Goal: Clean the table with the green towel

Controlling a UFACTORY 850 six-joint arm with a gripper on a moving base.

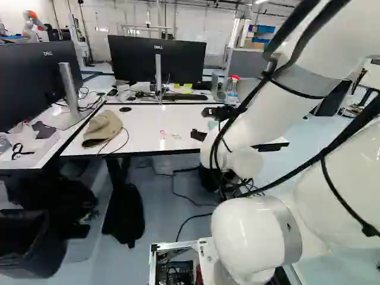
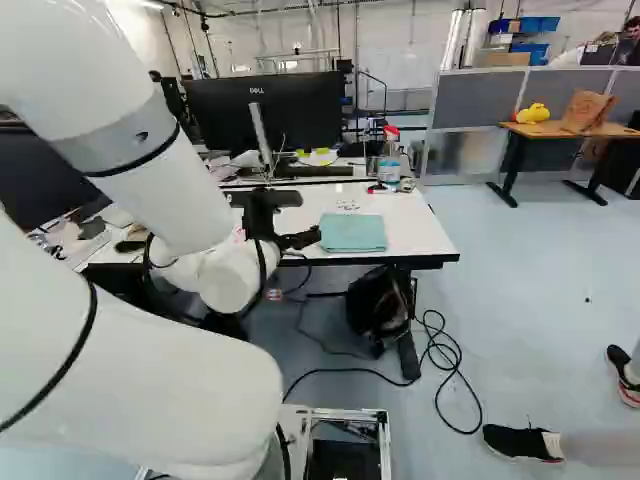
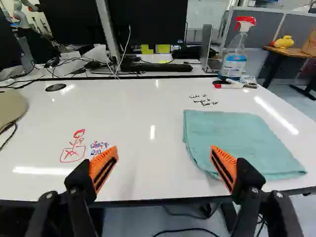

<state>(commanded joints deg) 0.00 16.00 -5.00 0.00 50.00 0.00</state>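
My gripper (image 2: pixel 300 238) hangs over the near edge of the white table (image 2: pixel 425 228), beside the towel. In the wrist view the gripper (image 3: pixel 162 169) stands wide open with nothing between its orange pads. The green towel (image 3: pixel 237 140) lies folded flat on the table (image 3: pixel 133 118), ahead of and partly behind one finger. Red and blue drawings (image 3: pixel 74 148) mark the tabletop ahead of the other finger, and black handwriting (image 3: pixel 203 100) lies beyond the towel.
A spray bottle (image 3: pixel 234 54) and markers (image 3: pixel 228 85) stand and lie at the table's far side. A cap (image 1: pixel 102 127) with a cord lies on the table; monitors (image 1: pixel 157 59) rise behind. Below are a black bag (image 2: pixel 378 305) and cables. Another robot (image 1: pixel 32 25) stands far off.
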